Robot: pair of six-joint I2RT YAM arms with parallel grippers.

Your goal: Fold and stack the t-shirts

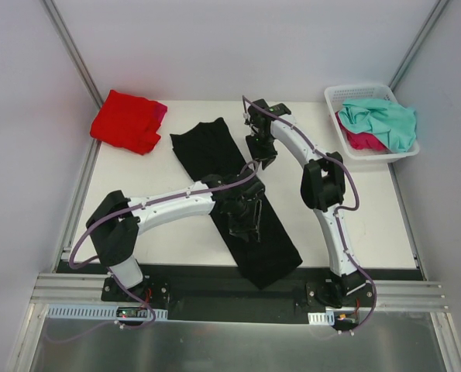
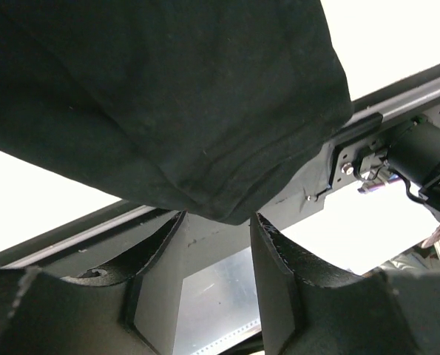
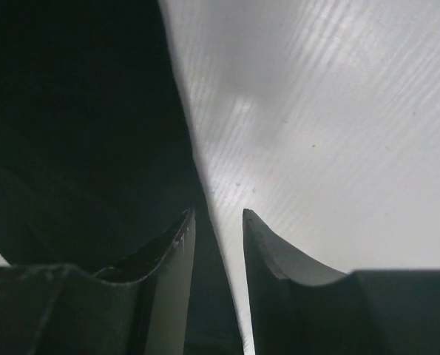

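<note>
The black t-shirt (image 1: 275, 246) lies as a narrow diagonal strip on the tabletop (image 1: 362, 209), seemingly mid-fold, with the left pincer (image 1: 242, 231) and right pincer (image 1: 263, 157) both part-open at its cloth, clamping nothing clearly, so each likely must close on an edge next.

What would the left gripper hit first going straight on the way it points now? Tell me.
The black t-shirt: its rounded edge sits right ahead of the left gripper, at the tips of its parted fingers. Depth is unclear, so it may already touch them.
</note>
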